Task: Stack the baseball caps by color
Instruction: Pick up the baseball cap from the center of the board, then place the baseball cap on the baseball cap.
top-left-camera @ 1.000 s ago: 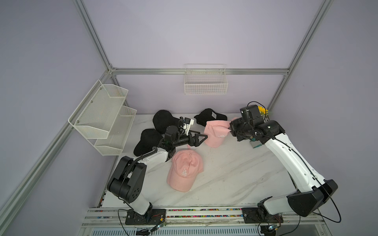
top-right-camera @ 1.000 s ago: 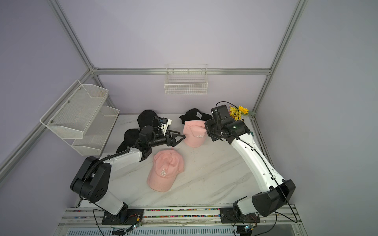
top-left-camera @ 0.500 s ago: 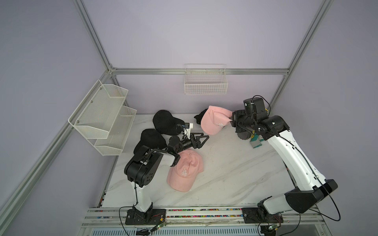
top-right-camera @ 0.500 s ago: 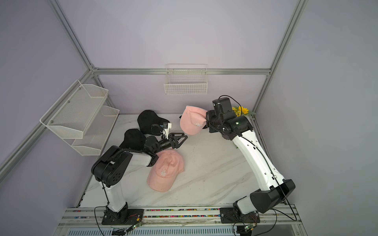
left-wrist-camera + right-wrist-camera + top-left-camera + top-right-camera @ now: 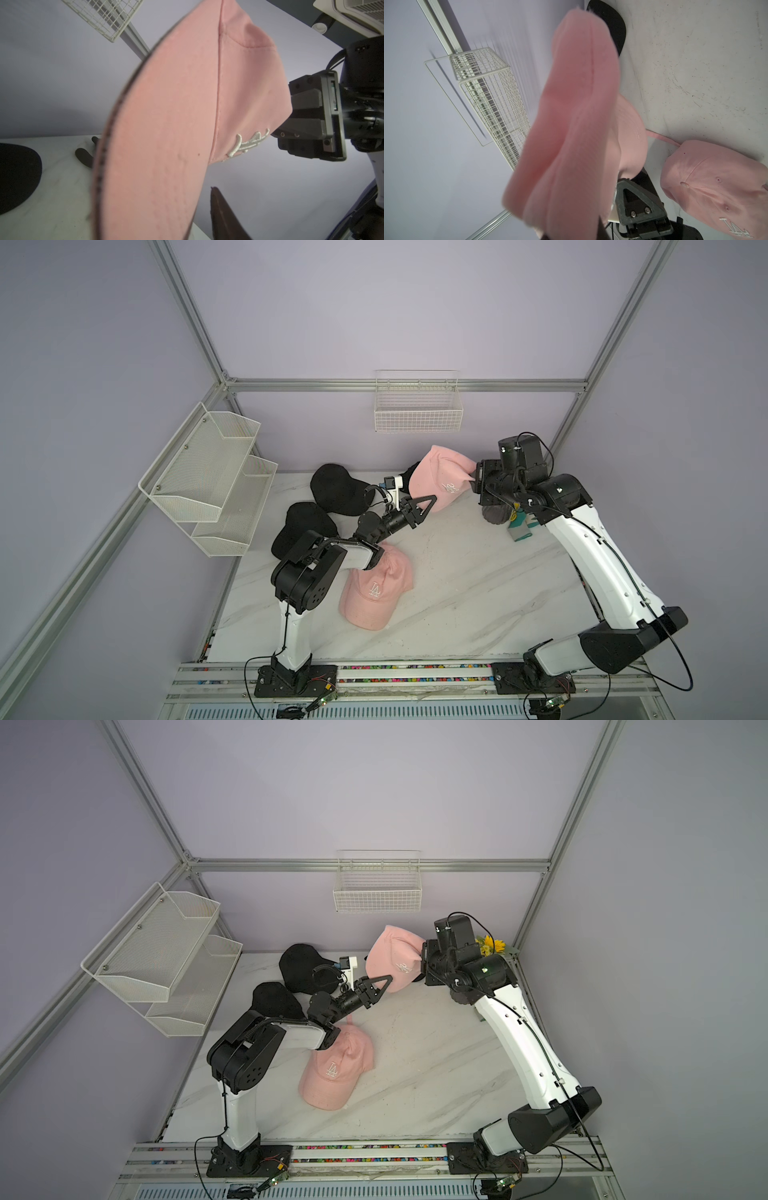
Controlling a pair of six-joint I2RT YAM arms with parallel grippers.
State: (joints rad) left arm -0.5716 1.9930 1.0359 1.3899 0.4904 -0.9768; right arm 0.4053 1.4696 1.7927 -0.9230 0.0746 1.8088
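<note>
Pink caps: two counted in both top views.
Lifted pink cap (image 5: 440, 479): in the air over the 12 o'clock edge of the table (image 5: 478, 593), with its brim toward the left gripper and the white logo visible.
Flat pink cap (image 5: 374, 589): lies on the table a little to 8 o'clock from the centre, partly covered in view by the left arm.
Black caps: three counted.
Far black cap (image 5: 334, 489): on the table at 11 o'clock.
Near black cap (image 5: 303, 526): at 10 o'clock, just beside the far black cap.
Hidden black cap (image 5: 411, 475): at 12 o'clock, almost all behind the lifted pink cap.
Right gripper (image 5: 478, 483): at 1 o'clock, clamped on the crown fabric of the lifted pink cap.
Left gripper (image 5: 428, 502): at the brim of the lifted pink cap. The jaws look narrow, but I cannot tell if they pinch the brim.
Other things: one wire basket (image 5: 417, 414) on the wall at 12 o'clock, one mesh shelf (image 5: 208, 472) with two tiers at 9 o'clock, one bunch of yellow flowers (image 5: 490, 946) at 1 o'clock.
</note>
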